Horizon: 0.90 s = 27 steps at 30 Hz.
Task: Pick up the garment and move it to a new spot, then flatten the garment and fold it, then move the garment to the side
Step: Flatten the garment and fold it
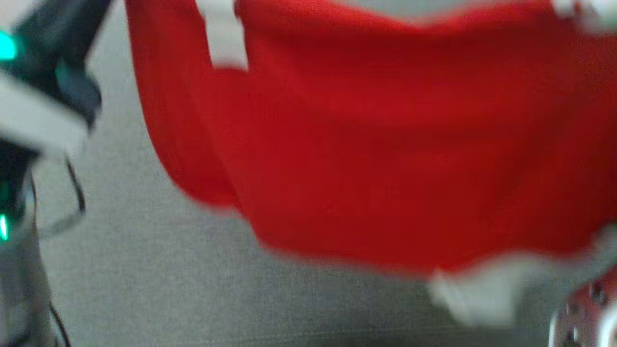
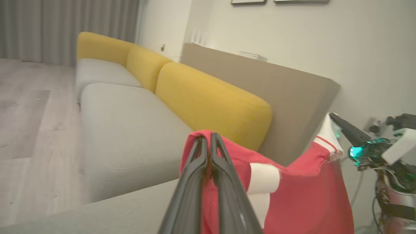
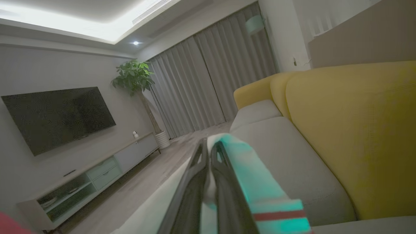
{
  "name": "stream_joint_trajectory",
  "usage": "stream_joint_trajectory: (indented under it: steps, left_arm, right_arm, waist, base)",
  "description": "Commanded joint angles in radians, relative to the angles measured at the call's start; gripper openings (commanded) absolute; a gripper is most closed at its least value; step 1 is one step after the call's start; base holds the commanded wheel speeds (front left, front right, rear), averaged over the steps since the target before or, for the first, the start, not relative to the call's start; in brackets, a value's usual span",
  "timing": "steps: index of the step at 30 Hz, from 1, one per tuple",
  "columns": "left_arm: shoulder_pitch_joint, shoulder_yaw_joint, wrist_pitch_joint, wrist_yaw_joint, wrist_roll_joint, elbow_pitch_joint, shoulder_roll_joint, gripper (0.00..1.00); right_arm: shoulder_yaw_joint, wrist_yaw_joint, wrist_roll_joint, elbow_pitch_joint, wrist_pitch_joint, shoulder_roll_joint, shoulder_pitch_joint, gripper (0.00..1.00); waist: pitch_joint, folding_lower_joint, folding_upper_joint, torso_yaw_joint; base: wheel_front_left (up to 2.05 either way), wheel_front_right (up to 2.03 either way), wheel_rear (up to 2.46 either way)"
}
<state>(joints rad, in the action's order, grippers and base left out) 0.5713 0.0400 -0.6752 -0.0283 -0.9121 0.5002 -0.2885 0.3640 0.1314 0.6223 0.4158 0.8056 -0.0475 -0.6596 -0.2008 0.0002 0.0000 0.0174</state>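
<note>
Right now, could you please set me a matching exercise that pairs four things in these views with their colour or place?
Things:
1. garment
2. sofa back cushions
3. sofa seat
4. television

Colour or place:
A. yellow
B. dark, mounted on the wall
C. red with white trim
D. pale grey

Pairs: 1-C, 2-A, 3-D, 4-B
</note>
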Motion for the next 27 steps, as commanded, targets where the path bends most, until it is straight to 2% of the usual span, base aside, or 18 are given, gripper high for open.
stream_joint_trajectory:
  steps: [1, 4, 8, 11, 12, 13, 16, 19, 22, 27]
  left_arm:
    - [0.085, -0.027, 0.016, 0.009, 0.029, -0.020, -0.041, 0.00]
    - [0.249, 0.002, 0.088, 0.034, 0.121, -0.214, -0.038, 0.00]
    - [0.488, 0.041, 0.239, 0.066, 0.243, -0.484, -0.011, 0.00]
    - [0.638, 0.060, 0.415, 0.095, 0.306, -0.670, 0.033, 0.00]
    - [0.700, 0.081, 0.531, 0.108, 0.362, -0.782, 0.043, 0.00]
    - [0.715, 0.099, 0.577, 0.115, 0.386, -0.835, 0.049, 0.00]
    - [0.681, 0.126, 0.680, 0.127, 0.397, -0.976, 0.086, 0.00]
    - [0.558, 0.183, 0.722, 0.143, 0.413, -1.065, 0.092, 0.00]
    - [0.387, 0.232, 0.725, 0.152, 0.395, -1.085, 0.091, 0.00]
    - [0.090, 0.275, 0.743, 0.156, 0.353, -1.053, 0.068, 0.00]
  right_arm:
    - [-0.041, -0.001, -0.030, -0.003, -0.010, -0.007, -0.085, 0.00]
    - [-0.082, -0.001, -0.133, -0.175, -0.082, -0.005, -0.271, 0.00]
    - [-0.097, -0.001, -0.238, -0.426, -0.255, -0.003, -0.524, 0.00]
    - [-0.116, -0.001, -0.276, -0.598, -0.418, -0.003, -0.663, 0.00]
    - [-0.140, -0.001, -0.284, -0.696, -0.518, -0.003, -0.710, 0.00]
    - [-0.150, -0.001, -0.276, -0.743, -0.555, -0.003, -0.716, 0.00]
    - [-0.186, -0.001, -0.231, -0.857, -0.634, -0.003, -0.648, 0.00]
    - [-0.229, -0.001, -0.193, -0.906, -0.669, -0.003, -0.483, 0.00]
    - [-0.253, -0.001, -0.179, -0.878, -0.663, -0.006, -0.284, 0.00]
    - [-0.247, -0.001, -0.172, -0.742, -0.621, -0.043, 0.060, 0.00]
  waist:
    - [-0.105, -0.0002, 0.0000, 0.017]
    - [-0.174, -0.0002, 0.0000, 0.025]
    - [-0.252, -0.0002, 0.0000, 0.032]
    - [-0.290, -0.0002, 0.0000, 0.035]
    - [-0.310, -0.0002, 0.0000, 0.033]
    - [-0.316, -0.0002, 0.0000, 0.033]
    - [-0.307, -0.0002, 0.0000, 0.026]
    - [-0.273, -0.0002, 0.0000, 0.019]
    - [-0.252, -0.0002, 0.0000, 0.016]
    - [-0.207, -0.0002, 0.0000, 0.017]
  base:
    - [0.00, 0.00, 0.00]
    - [0.00, 0.00, 0.00]
    - [0.00, 0.00, 0.00]
    - [0.00, 0.00, 0.00]
    - [0.00, 0.00, 0.00]
    - [0.00, 0.00, 0.00]
    - [0.00, 0.00, 0.00]
    - [0.00, 0.00, 0.00]
    - [0.00, 0.00, 0.00]
    - [0.00, 0.00, 0.00]
